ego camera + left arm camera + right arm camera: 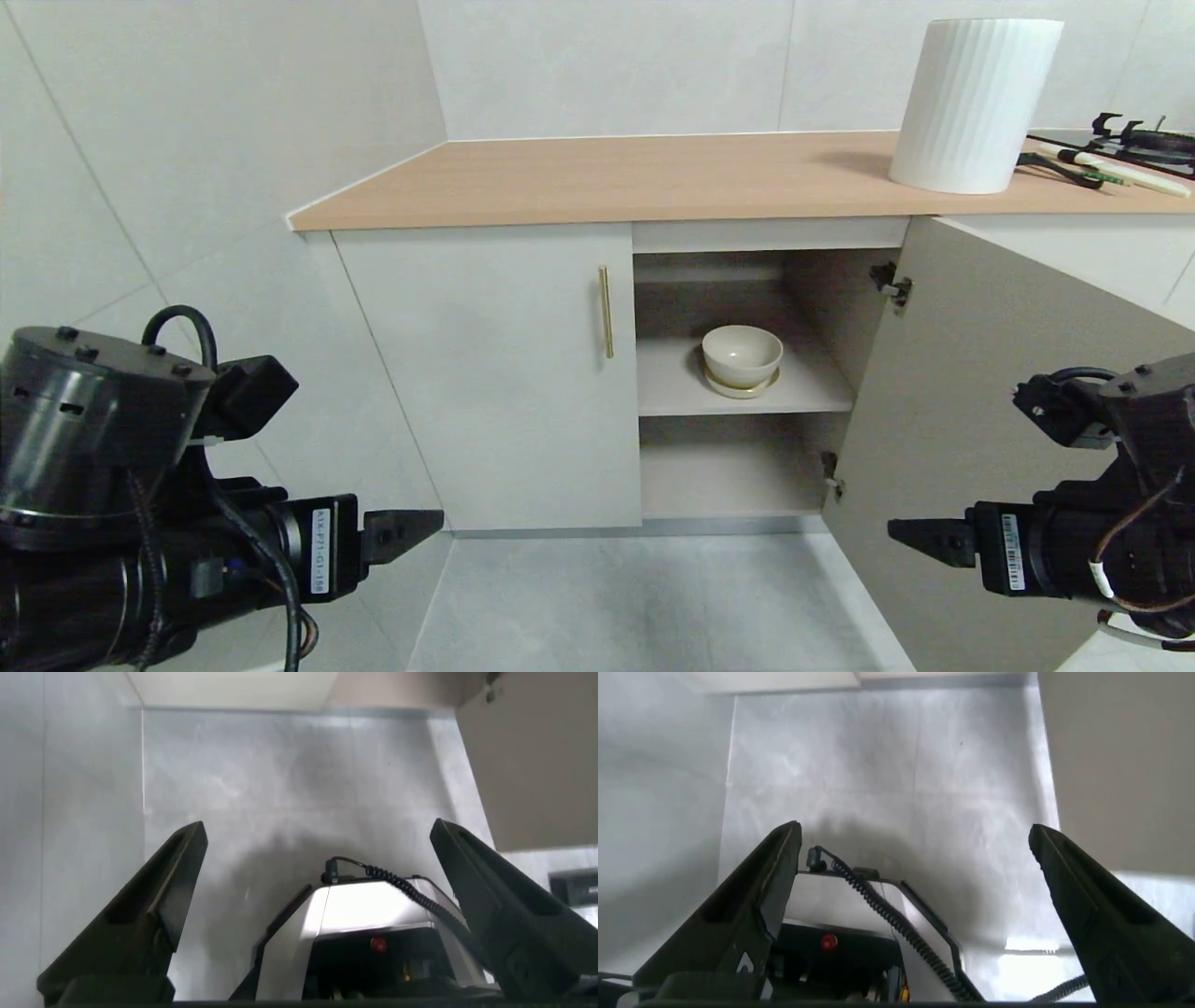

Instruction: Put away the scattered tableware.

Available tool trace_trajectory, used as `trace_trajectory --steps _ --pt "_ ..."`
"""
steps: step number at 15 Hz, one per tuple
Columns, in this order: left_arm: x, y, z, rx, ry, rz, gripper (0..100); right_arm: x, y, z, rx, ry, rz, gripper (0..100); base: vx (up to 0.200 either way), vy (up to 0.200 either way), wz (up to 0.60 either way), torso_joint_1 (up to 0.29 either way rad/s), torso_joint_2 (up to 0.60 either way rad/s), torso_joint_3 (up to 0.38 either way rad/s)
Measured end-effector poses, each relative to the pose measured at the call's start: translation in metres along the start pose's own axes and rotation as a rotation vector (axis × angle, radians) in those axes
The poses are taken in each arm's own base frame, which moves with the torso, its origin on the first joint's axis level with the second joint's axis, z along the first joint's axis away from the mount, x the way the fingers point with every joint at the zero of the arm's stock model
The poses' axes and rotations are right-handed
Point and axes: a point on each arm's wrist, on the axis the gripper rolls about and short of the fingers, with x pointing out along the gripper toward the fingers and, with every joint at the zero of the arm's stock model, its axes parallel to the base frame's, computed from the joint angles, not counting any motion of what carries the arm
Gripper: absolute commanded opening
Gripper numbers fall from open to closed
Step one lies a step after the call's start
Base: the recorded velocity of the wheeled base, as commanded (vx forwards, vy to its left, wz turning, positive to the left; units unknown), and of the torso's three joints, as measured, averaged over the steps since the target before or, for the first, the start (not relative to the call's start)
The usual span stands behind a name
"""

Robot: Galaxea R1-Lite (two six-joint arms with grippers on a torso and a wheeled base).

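A cream bowl (742,353) sits on a small cream plate (741,384) on the middle shelf (681,387) of the open cabinet. My left gripper (411,530) hangs low at the left, in front of the shut cabinet door, pointing toward the middle. In the left wrist view its fingers (140,910) stand wide apart over the grey floor, so the left gripper (318,896) is open and empty. My right gripper (920,537) hangs low at the right, in front of the open door. The right gripper (915,896) is open too, with nothing between its fingers (747,905).
The right cabinet door (943,420) swings open toward me; the left door (504,373) with a brass handle (606,312) is shut. On the wooden countertop (607,177) stand a white ribbed canister (974,103) and utensils (1102,168) beside a stove. The lower shelf (728,476) is bare.
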Motion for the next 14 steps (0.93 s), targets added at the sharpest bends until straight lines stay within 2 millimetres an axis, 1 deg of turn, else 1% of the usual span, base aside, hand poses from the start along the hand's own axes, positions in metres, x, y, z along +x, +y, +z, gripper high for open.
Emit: trace_trajectory --steps 8,11,14 --pt "0.001 -0.001 0.0 0.002 0.005 0.001 100 -0.001 0.0 0.0 -0.001 -0.002 0.001 100 0.0 0.0 0.0 0.0 0.0 0.0" --pt "0.001 0.0 0.0 0.001 0.004 0.002 100 -0.008 -0.003 -0.004 -0.049 0.04 -0.012 100 0.0 0.0 0.0 0.0 0.0 0.0" --pt "0.002 0.0 0.0 0.002 0.005 0.004 100 -0.015 -0.005 -0.002 -0.056 0.025 -0.002 100 0.0 0.0 0.0 0.0 0.0 0.0"
